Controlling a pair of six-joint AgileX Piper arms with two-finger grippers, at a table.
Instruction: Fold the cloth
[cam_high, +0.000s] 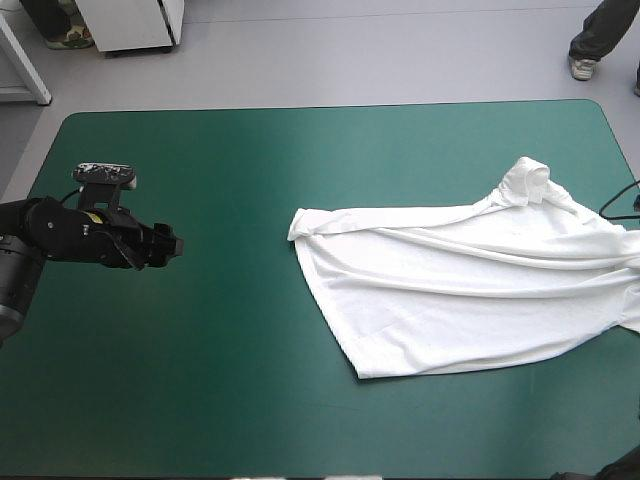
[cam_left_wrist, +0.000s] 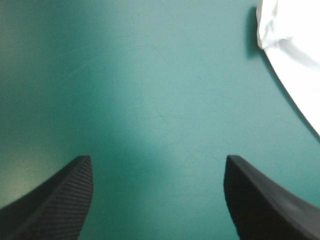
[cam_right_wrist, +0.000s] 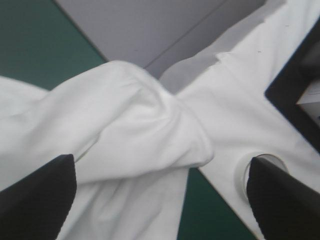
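Across the right half of the table (cam_high: 200, 400) lies the T-shirt (cam_high: 450, 290), spread on the teal-green cover but not squared up. Its body runs slantwise from a corner near the table's middle out to the right edge, and long creases cross it from side to side. We see no fold made in it yet, so we judge the task to be near its start. The rough spreading is largely done, while the smoothing and every fold are left to do.

Over the left part of the table hangs the left arm (cam_high: 60, 235), well apart from the cloth. The left jaws stand wide open with nothing in them. Only bare cover lies between them, and a corner of the T-shirt shows ahead and off to one side.

The right jaws, seen only in their own wrist view, are also spread wide and hold nothing, and they hover above white cloth at the table's edge.

Under them sits a twisted lump (cam_high: 527, 180) at the T-shirt's far right end. We cannot tell whether it is a sleeve or the collar, and it would need flattening before any clean fold.
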